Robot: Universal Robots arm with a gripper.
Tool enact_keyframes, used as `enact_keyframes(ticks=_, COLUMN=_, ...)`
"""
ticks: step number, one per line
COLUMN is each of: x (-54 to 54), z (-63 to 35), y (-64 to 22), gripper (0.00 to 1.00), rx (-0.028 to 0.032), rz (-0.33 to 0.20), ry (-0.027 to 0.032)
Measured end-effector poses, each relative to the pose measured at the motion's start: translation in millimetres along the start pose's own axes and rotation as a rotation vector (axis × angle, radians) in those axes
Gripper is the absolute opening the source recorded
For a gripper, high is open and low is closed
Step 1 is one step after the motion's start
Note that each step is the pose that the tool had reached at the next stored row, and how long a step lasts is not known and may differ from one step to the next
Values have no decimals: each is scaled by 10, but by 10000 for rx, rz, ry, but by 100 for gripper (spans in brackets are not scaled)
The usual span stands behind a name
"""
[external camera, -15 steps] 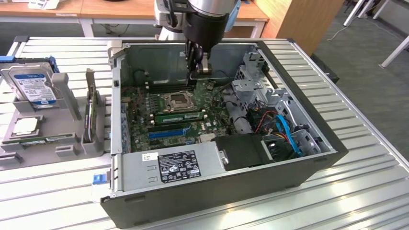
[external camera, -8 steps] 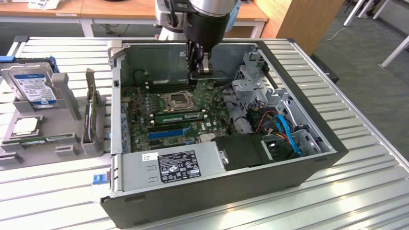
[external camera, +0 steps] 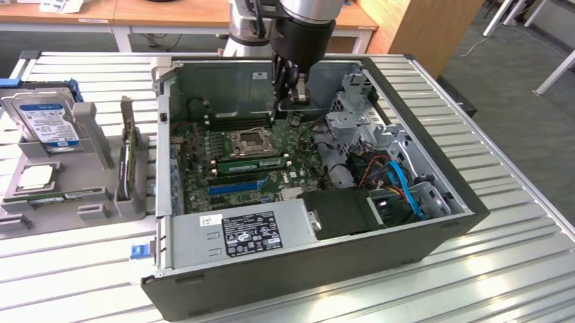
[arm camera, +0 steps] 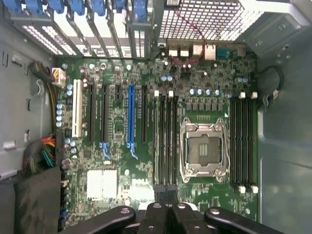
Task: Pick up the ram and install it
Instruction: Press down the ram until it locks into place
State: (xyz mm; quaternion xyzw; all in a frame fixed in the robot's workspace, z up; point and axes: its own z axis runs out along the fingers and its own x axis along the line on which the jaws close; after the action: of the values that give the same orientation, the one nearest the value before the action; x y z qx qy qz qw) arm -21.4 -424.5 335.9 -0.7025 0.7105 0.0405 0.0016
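Labels: the hard drive [external camera: 47,120] carries a blue-and-white label. The power supply [external camera: 242,235] has a black label with white marks and a small white sticker. None of the print can be read (it is too fine), and no brand is legible.
Surface: a table [external camera: 503,269] of silver metal slats holds the open computer case [external camera: 359,259]. At 9 o'clock of the case in the exterior view stands a grey rack [external camera: 90,134].
Room: wooden desks [external camera: 161,10] stand at 12 o'clock, a wooden cabinet [external camera: 422,27] at 1 o'clock, and grey carpet [external camera: 521,128] lies at 3 o'clock.
Ram: the ram [external camera: 254,163], a green stick, stands on edge in a slot on the motherboard [external camera: 202,145], just at 6 o'clock of the processor socket [external camera: 250,141].
Gripper: the gripper [external camera: 295,108] hangs inside the case at 1 o'clock of the ram. Its fingers are clenched together with nothing between them.
Wrist view: the gripper [arm camera: 166,202] sits at one end of the memory slots [arm camera: 165,141] beside the socket. Whether it touches them cannot be told.
Rack: another green stick [external camera: 63,196] lies flat there.
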Motion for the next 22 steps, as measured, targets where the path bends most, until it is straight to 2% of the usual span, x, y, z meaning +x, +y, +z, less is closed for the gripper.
enact_keyframes(ticks=7, x=-2, z=-8, y=-142, gripper=10, rx=0, rz=1, ry=0)
enact_keyframes(ticks=8, x=-3, z=-13, y=-233, gripper=10, rx=0, rz=0, ry=0)
enact_keyframes(ticks=22, x=-3, z=-12, y=-216, gripper=10, rx=0, rz=-1, ry=0)
